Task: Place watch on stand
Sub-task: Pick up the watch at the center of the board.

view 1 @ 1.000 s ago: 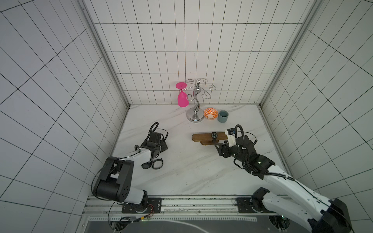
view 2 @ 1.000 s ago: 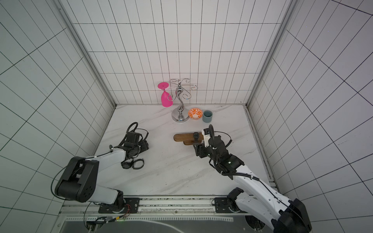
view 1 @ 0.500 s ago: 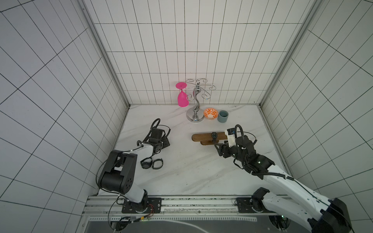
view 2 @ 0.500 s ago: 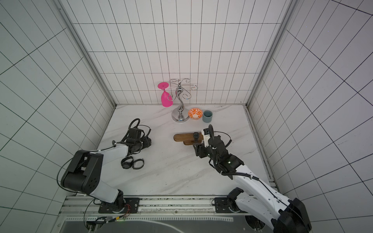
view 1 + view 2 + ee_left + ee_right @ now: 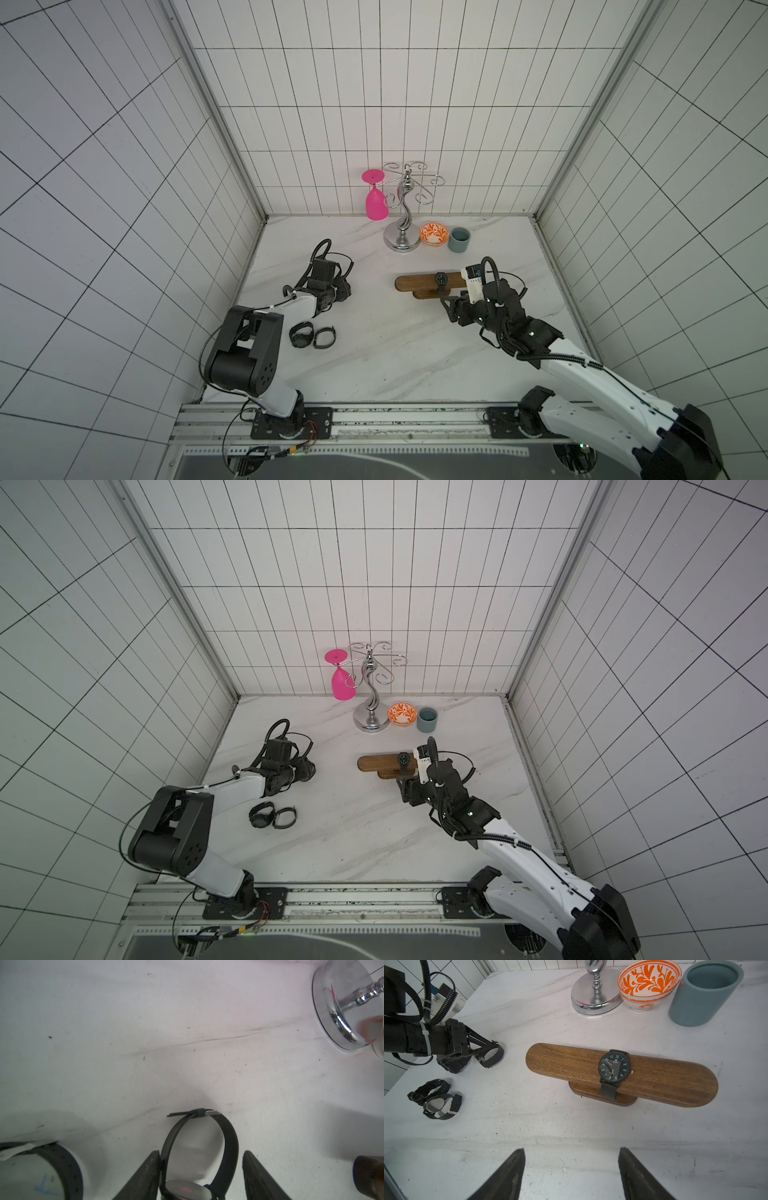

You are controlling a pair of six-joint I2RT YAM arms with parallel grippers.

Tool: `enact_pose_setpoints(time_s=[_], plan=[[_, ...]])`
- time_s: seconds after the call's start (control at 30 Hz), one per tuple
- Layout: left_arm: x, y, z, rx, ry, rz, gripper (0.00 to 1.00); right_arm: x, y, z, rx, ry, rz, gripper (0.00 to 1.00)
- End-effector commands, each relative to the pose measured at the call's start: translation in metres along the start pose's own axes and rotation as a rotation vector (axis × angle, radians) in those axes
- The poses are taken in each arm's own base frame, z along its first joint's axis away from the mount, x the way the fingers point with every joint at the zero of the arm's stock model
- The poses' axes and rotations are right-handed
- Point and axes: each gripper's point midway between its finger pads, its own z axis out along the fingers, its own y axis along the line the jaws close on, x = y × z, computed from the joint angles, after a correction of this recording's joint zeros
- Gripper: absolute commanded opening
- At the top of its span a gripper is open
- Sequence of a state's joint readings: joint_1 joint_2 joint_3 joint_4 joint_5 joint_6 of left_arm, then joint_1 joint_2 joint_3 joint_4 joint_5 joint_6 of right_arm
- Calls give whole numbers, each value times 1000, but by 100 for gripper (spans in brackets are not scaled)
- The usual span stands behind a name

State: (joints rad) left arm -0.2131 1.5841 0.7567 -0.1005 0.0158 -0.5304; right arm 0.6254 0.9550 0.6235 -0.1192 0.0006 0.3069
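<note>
Stand (image 5: 562, 1061): long dark wood-grain bar w/ rounded ends on paler oval base, mid table (image 5: 571, 1126) of white veined marble. Round black-dial watch (image 5: 614, 1065) w/ grey strap wrapped round bar, near its middle. Left gripper (image 5: 200, 1152) closing on second black watch (image 5: 228, 1136), smooth matte strap looped & buckled, poking out past fingertips, left of stand & well apart from it. Right gripper (image 5: 571, 1149): jaws spread wide, empty, on near side of stand.

Vs 1 s ago: left gripper gone from pair of loose watches (image 5: 435, 1099), now farther back; right arm same.

Second watch's case cut off at wrist-view edge, hidden under gripper in both top views. Bar's right end covered by right wrist there.
</note>
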Motion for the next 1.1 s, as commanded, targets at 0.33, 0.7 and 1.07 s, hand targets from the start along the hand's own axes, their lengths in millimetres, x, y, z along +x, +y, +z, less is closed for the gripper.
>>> enact_pose_setpoints(time_s=[0.33,0.7,1.07], plan=[[-20,9,14,-56,11,5,42,17,0,7,15,57,-19,73],[-16,12,20,-70,35,16,24,14,5,9,7,63,-26,73],[-13,5,23,-22,29,17,2,14,14,12,-6,70,-30,72]])
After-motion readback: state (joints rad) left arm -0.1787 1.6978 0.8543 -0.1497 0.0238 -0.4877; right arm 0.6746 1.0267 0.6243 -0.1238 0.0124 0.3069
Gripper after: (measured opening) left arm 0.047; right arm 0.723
